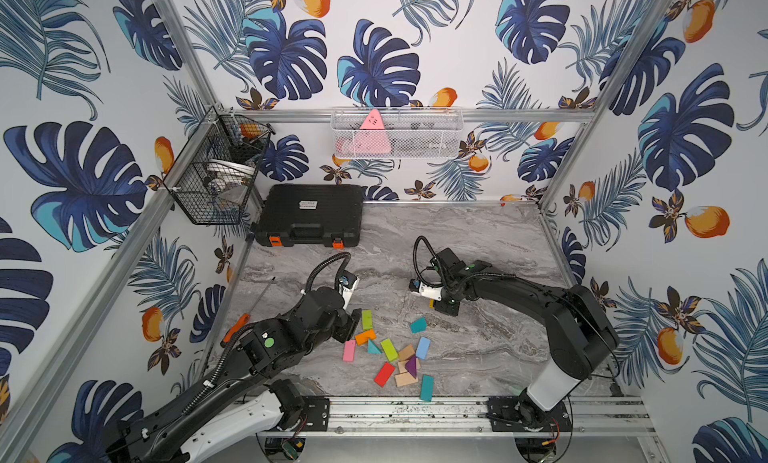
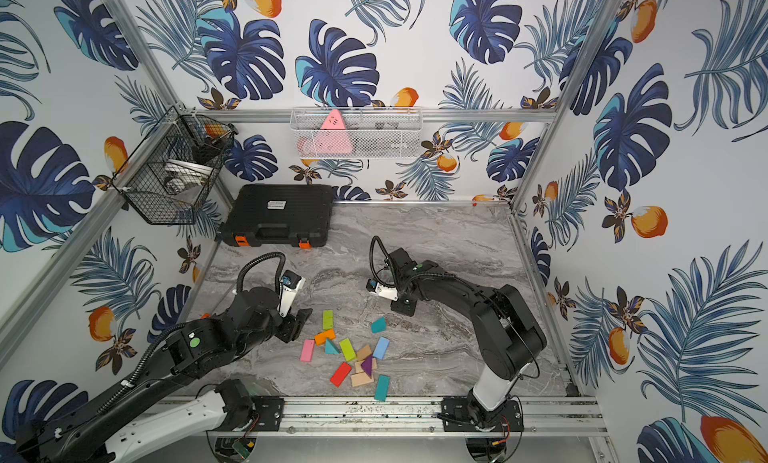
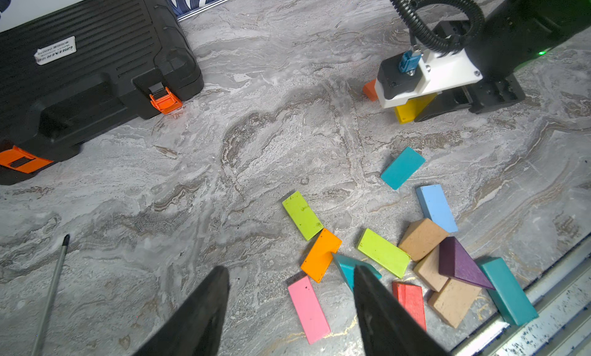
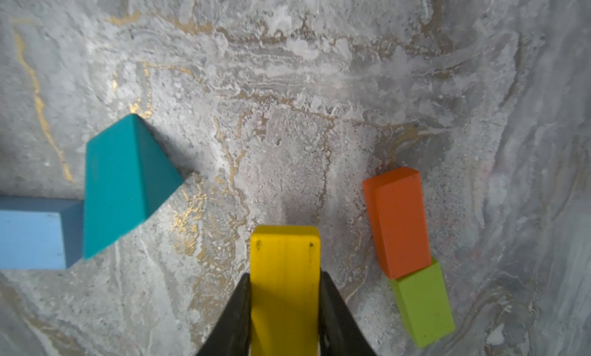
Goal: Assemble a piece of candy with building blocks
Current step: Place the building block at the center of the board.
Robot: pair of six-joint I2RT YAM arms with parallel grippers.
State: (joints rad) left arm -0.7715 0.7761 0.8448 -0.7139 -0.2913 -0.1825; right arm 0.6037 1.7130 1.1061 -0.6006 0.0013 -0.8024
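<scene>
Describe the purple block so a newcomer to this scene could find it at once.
Start at the grey marble table and find the scattered blocks near its front rail. There the purple block rests on plain wooden blocks. It is the only purple piece, a triangle.

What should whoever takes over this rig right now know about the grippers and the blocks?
Right gripper: shut on a yellow block, beside an orange block and a green block that lie end to end.
Left gripper: open, empty, at the edge of the loose pile.
Done: at most a start; no candy shape shows yet.
Still to do: set down the yellow block, then build on from the loose pile.
</scene>
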